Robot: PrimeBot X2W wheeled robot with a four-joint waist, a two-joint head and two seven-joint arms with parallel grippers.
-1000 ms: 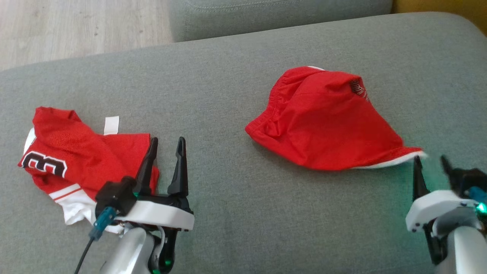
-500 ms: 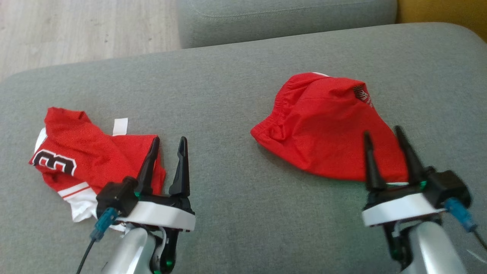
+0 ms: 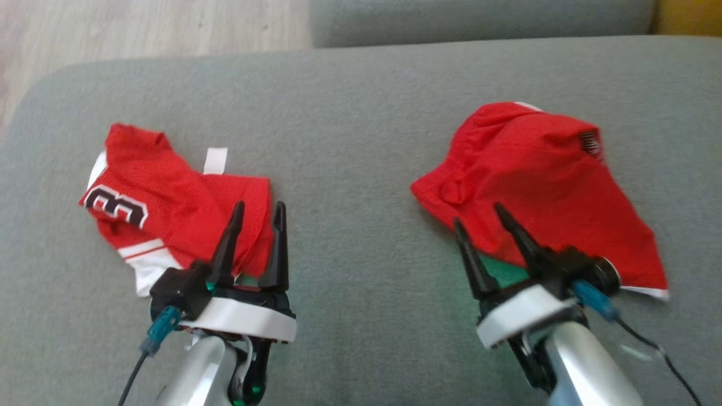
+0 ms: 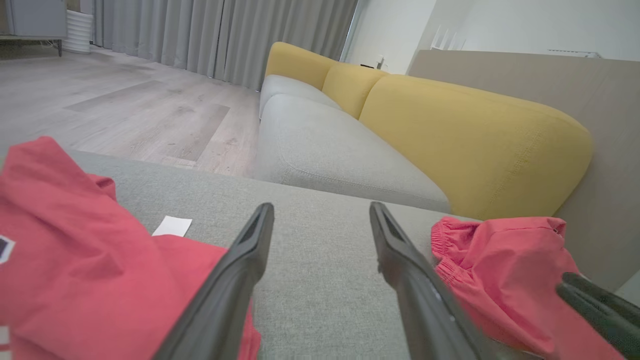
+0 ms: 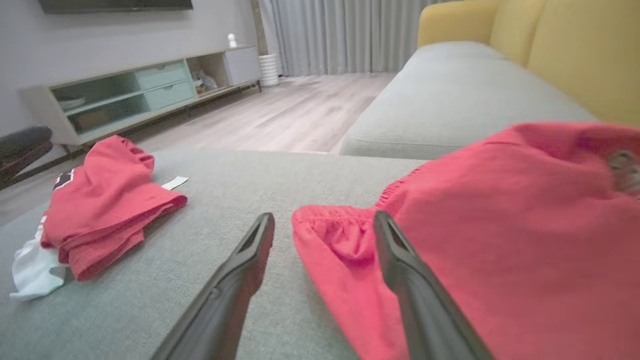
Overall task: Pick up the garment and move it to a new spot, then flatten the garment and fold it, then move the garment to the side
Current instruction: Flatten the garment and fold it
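Crumpled red shorts (image 3: 541, 180) with an elastic waistband lie on the right of the grey cushion (image 3: 361, 141). My right gripper (image 3: 477, 214) is open at their near left edge; in the right wrist view the gripper (image 5: 324, 216) has the waistband end of the shorts (image 5: 500, 225) between and beyond its fingers, nothing gripped. A red and white jersey (image 3: 169, 197) with a number on it lies bunched at the left. My left gripper (image 3: 259, 206) stands open over its right edge, empty. In the left wrist view the gripper (image 4: 321, 206) sits between the jersey (image 4: 75, 250) and the shorts (image 4: 500, 270).
A small white strip (image 3: 215, 160) lies by the jersey's far edge. Beyond the cushion are another grey seat (image 4: 320, 145) with a yellow backrest (image 4: 475, 135), wooden floor (image 3: 141, 25) and a low cabinet (image 5: 140, 90). Bare cushion lies between the two garments.
The head camera has shifted, sliding the whole scene rightward. My right gripper has travelled left along the shorts' near edge, from their right corner to their waistband end. The left gripper stayed put.
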